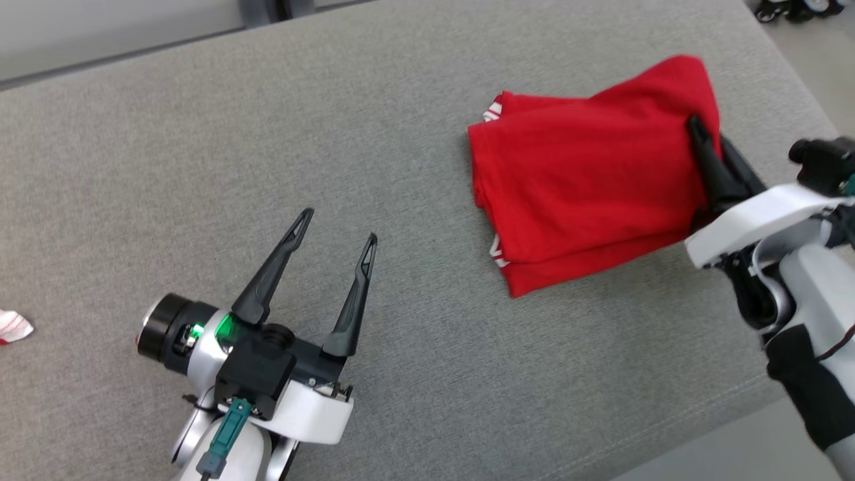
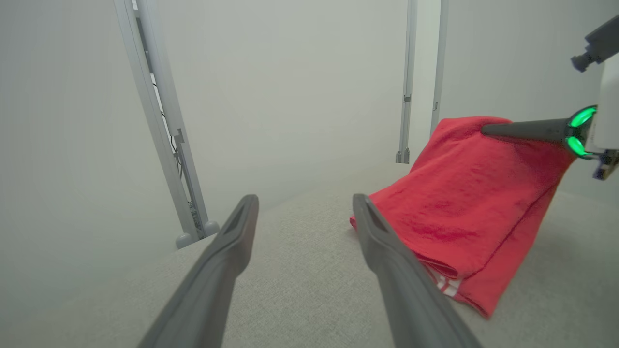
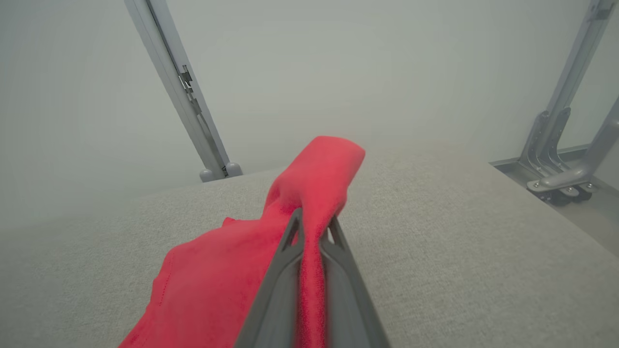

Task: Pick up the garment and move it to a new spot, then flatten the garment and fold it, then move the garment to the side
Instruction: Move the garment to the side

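- Garment [image 1: 588, 180] [image 2: 464, 203] [image 3: 217, 290]: a red, folded piece with white striped trim peeping out at two of its edges. It is on the grey counter [image 1: 200, 167] [image 2: 300, 290] [image 3: 459, 241], well to the right of the left jaws, and its right end is caught in the right jaws.
- Far to the left of the left jaws, at the edge of the head view, a small white scrap [image 1: 13, 326] with red stripes lies on the counter.
- Left gripper [image 1: 340, 225] [image 2: 304, 199]: the jaws are released and spread wide, with nothing between them but bare counter. It hangs well above the counter.
- In the left wrist view the garment's low near corner lies just right of the right-hand fingertip, apart from it.
- Between the two pairs of jaws, the garment's left part rests flat on the counter. From there the cloth slopes upward to the right, toward the pinch.
- Right gripper [image 1: 705, 133] [image 2: 488, 129] [image 3: 314, 217]: the jaws are clenched on a bunched fold at the garment's raised end. In the right wrist view a rounded hump of red cloth pokes out past the tips.
- Beyond the right jaws, past the counter's far right corner, dark wheels [image 1: 795, 8] stand on the floor.
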You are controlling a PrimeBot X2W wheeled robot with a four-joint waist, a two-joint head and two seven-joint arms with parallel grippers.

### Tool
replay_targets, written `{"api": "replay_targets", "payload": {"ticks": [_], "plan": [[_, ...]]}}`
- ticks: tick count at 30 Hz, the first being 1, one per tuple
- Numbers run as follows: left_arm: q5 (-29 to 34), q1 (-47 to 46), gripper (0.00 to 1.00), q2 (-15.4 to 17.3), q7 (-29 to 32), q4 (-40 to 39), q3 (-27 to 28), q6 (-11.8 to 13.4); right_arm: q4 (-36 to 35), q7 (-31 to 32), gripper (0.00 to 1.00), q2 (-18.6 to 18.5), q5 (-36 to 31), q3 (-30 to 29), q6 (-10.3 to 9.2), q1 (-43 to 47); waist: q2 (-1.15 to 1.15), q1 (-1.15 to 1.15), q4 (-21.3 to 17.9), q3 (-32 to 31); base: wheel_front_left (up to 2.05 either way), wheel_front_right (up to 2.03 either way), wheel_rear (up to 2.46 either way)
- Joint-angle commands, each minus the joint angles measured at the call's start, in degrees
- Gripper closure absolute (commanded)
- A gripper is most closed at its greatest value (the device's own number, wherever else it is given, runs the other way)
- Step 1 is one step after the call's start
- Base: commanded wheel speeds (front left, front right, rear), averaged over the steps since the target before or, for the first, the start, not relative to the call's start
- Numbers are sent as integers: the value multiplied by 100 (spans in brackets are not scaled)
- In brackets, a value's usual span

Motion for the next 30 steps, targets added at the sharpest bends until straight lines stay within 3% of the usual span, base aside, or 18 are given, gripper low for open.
{"api": "replay_targets", "payload": {"ticks": [1,7,18,30], "plan": [[66,-222,0,68,-20,-101,-43,-75,-74,-33,100,-118,-306,-85,1,-226,0,0,155,244,0,0,0],[134,-577,0,56,-18,-317,-173,-145,-144,-33,100,-329,-975,-390,0,-606,0,0,341,664,0,0,0],[300,-1142,0,131,349,-1100,-373,-284,126,-33,100,-786,-1922,-1493,0,-1252,0,0,638,1463,0,0,0],[426,-1420,0,288,712,-1813,-374,-312,207,-33,100,-1339,-2741,-2392,-1,-1773,0,0,686,1997,0,0,0]]}}
